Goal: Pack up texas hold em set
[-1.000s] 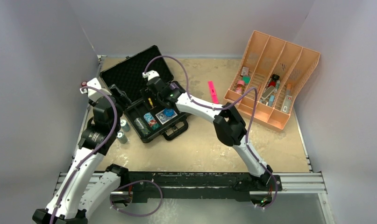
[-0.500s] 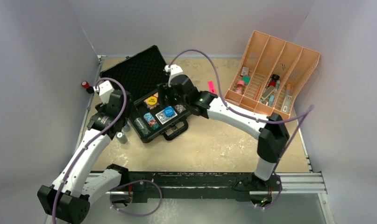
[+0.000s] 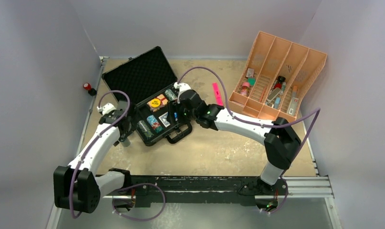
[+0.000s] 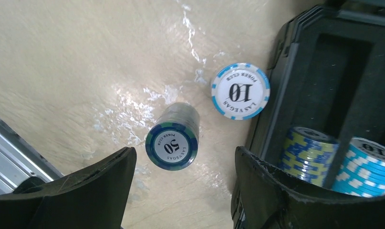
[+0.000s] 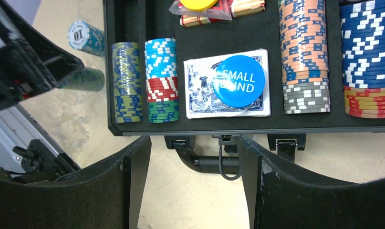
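Note:
The black case [image 3: 133, 76] lies open, lid back. Its tray [image 5: 238, 125] holds several chip stacks, a blue card deck [image 5: 200, 95] with a blue "SMALL BLIND" disc [image 5: 239, 81] on it, and a yellow disc [image 3: 155, 102] on a red deck. Two chip stacks stand on the table left of the case: one topped "50" [image 4: 172, 142], one topped "10" [image 4: 240, 90]. My left gripper [image 4: 181, 191] is open just above the "50" stack [image 3: 125, 130]. My right gripper [image 5: 195, 191] is open and empty over the case handle [image 5: 214, 163].
An orange divided tray [image 3: 281, 81] with small items stands at the back right. A pink marker [image 3: 217, 93] lies between it and the case. A red button [image 3: 87, 87] sits at the left wall. The case's left wall [image 4: 286, 86] is close to my left gripper's right finger.
My left arm has come down and nearer, over the two loose chip stacks. My right arm has swung from the back of the case to its front edge.

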Controlling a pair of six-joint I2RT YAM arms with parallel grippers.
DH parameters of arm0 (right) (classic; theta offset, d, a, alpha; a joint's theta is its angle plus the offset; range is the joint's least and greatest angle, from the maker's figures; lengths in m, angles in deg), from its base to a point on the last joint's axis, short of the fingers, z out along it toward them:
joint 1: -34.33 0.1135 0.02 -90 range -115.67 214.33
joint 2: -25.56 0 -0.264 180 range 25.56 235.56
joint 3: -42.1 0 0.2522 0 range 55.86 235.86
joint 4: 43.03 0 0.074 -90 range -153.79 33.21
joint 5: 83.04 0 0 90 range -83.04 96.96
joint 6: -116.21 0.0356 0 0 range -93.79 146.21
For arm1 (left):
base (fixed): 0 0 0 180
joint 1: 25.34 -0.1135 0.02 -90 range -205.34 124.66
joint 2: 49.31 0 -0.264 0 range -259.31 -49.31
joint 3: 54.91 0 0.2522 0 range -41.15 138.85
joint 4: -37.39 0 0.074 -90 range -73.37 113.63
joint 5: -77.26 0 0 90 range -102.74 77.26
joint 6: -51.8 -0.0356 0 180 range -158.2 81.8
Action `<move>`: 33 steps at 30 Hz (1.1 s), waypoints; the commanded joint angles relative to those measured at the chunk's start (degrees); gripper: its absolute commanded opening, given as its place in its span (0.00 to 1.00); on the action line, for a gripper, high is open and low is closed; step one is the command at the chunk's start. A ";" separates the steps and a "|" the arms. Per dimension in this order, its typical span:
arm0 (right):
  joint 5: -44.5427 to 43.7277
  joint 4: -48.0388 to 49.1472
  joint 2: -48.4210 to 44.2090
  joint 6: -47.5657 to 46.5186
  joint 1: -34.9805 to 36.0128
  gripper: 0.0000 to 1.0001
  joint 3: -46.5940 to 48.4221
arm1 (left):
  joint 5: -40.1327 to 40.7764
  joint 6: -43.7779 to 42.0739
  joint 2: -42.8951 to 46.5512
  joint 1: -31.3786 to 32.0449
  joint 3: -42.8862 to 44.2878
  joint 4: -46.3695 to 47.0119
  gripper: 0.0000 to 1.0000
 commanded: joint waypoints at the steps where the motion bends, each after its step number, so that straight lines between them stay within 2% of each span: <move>1: 0.19 3.57 -4.31 -0.54 -0.05 0.69 -0.61 | -3.47 4.67 -1.24 -1.66 -3.35 3.74 0.74; 6: -1.69 3.41 -6.21 -1.03 0.01 0.69 -1.76 | -3.98 5.38 -4.26 -2.62 -5.39 7.16 0.62; 10: -2.25 3.28 -6.90 -1.08 -0.04 0.68 -2.32 | 1.95 4.56 -5.15 -2.82 -4.56 7.71 0.50; 13: -2.85 3.16 -7.43 -0.91 -0.02 0.68 -2.56 | 4.36 3.96 -3.84 -2.82 -3.90 7.12 0.36; 17: -2.99 3.55 -8.18 -0.64 -0.05 0.68 -2.84 | 2.91 2.46 -1.25 -2.75 -2.73 6.50 0.13; 19: -2.88 3.59 -8.61 -0.38 0.00 0.68 -2.85 | 1.30 1.85 0.17 -2.73 -1.70 4.75 0.07; 26: 4.85 10.00 -11.84 -4.68 -0.10 0.69 -6.04 | -12.03 -3.28 7.86 -2.73 5.89 -5.75 0.04; 29: 11.15 18.27 -14.37 -9.44 -0.07 0.71 -10.08 | -21.24 -7.40 8.73 -2.73 9.96 -8.98 0.04; 33: 19.27 31.59 -14.34 -17.25 0.03 0.75 -13.25 | -36.80 -11.23 9.75 -2.73 13.61 -6.91 0.04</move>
